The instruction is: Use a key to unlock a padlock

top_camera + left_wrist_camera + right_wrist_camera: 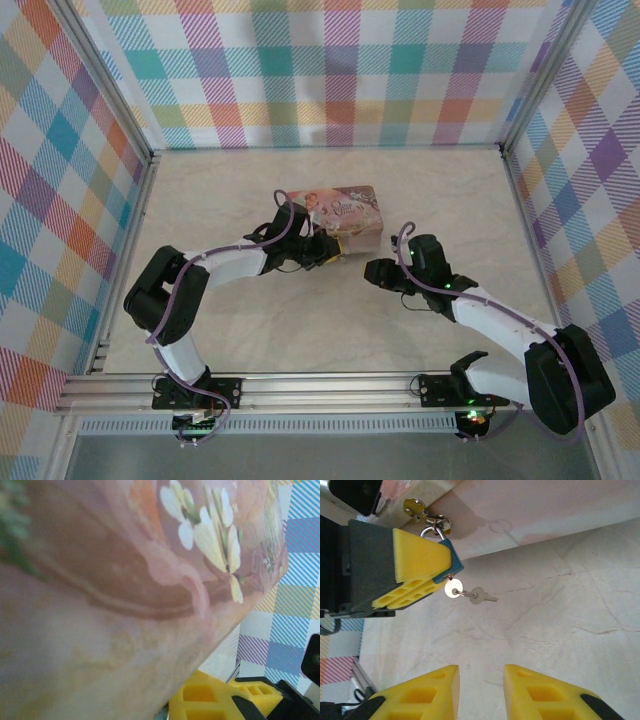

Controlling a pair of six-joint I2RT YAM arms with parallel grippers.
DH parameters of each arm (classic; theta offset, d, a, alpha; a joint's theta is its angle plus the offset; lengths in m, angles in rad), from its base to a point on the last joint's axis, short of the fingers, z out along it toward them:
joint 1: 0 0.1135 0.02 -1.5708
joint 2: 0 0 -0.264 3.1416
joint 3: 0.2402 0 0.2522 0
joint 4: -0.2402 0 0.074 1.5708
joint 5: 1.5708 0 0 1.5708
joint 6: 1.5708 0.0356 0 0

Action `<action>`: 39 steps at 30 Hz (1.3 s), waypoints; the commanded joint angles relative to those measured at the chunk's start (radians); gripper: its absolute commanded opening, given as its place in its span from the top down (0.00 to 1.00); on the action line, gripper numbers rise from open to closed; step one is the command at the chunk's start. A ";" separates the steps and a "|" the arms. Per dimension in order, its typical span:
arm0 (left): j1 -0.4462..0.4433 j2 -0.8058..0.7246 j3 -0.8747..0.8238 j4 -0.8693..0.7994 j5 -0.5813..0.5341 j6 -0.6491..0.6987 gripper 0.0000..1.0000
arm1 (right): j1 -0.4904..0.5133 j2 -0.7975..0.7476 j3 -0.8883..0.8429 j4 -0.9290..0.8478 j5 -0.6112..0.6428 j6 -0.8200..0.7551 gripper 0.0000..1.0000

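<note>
Over marbled tabletop (580, 580), small silver key (482, 596) hangs crosswise ahead of right gripper (480, 695) (jaws parted, empty); left gripper (437, 565) clamps blue padlock (456, 566).

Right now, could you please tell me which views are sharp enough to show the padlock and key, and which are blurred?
Left wrist view: the flowered box is too close, smeared out of focus. Right wrist view: sharp, the padlock and hanging key crisp. Top external view: evenly lit, but both are too small to make out.
</note>
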 commanded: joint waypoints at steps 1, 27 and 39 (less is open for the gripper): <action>-0.016 -0.044 0.046 -0.008 0.020 0.007 0.98 | 0.029 -0.005 0.046 -0.062 0.047 -0.109 0.70; -0.016 -0.047 0.053 -0.002 0.044 -0.002 0.97 | 0.191 0.271 0.269 -0.058 0.252 -0.315 0.55; -0.016 -0.054 0.056 0.004 0.051 -0.007 0.97 | 0.206 0.355 0.351 -0.108 0.307 -0.367 0.60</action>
